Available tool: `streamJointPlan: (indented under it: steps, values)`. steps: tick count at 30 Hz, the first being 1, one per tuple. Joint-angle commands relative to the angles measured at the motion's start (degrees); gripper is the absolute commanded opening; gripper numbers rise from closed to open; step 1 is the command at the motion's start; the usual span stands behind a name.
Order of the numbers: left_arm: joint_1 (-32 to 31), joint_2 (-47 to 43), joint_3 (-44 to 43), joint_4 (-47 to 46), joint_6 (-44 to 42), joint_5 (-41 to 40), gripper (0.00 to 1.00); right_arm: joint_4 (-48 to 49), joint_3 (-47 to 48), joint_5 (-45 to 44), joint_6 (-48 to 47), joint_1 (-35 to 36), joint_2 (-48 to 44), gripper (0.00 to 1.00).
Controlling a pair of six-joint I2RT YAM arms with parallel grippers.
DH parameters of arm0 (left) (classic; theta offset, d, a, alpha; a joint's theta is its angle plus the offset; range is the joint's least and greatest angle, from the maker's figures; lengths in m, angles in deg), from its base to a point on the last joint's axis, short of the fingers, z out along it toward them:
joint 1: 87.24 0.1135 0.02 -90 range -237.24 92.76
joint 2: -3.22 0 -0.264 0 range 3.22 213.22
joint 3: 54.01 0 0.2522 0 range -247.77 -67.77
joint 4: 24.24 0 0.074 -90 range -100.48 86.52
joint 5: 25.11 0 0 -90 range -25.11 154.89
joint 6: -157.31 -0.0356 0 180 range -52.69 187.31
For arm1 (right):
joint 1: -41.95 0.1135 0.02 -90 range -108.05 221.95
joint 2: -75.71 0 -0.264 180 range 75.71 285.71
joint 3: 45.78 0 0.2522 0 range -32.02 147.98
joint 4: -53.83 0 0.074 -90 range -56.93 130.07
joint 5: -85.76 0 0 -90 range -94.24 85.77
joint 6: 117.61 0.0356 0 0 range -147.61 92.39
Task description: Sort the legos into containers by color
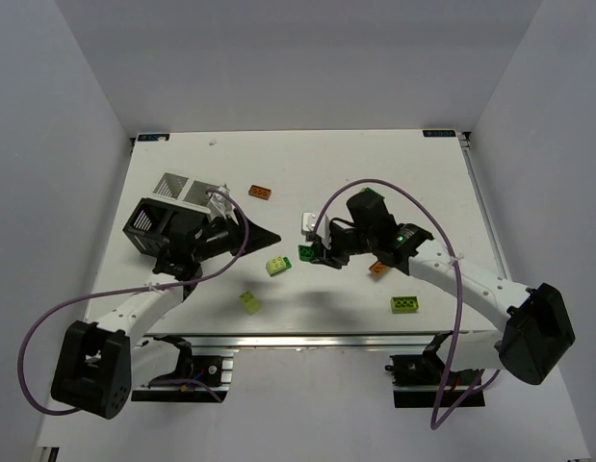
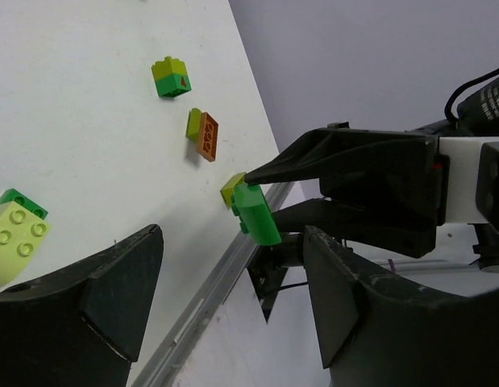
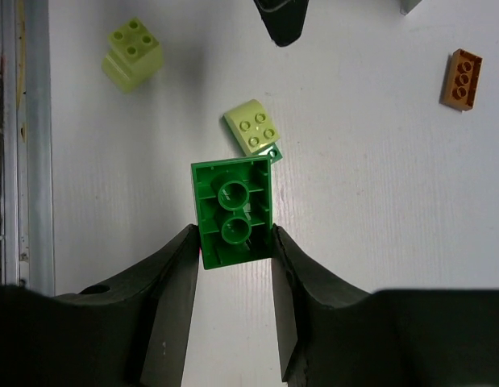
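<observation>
words to read: none | left corner tag [image 1: 153, 136] and right corner tag [image 1: 438, 132] on the table's [image 1: 375, 159] far edge: too small to read | tiny red mark on lime-and-green brick [image 2: 172, 77]: cannot make it out

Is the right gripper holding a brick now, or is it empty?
Holding one. The right wrist view shows the right gripper clamping a dark green brick, hollow underside toward the camera.

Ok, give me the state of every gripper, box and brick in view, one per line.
left gripper: open, empty.
right gripper: shut on dark green brick, its hollow underside facing the wrist camera.
white box: upright, contents unclear.
black box: half hidden, contents unclear.
far orange brick: loose on table.
front lime brick: loose on table.
</observation>
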Motion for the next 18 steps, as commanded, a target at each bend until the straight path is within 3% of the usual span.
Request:
streamJointPlan:
  steps: [1, 7, 18]
  values:
    - [-0.3, 1.7, -0.2, -3.0, 3.0, 3.2, 0.79, 5.8, -1.2, -3.9, 2.6, 2.0, -1.0, 0.05]
    - [-0.3, 2.5, -0.1, -2.7, 3.6, 4.7, 0.78, 10.4, -2.9, -13.3, 1.9, 9.0, 1.1, 0.04]
    - [-0.9, 4.1, 0.1, -0.7, 2.5, 5.0, 0.69, 17.3, -3.8, -21.0, 2.6, 12.9, 2.0, 0.05]
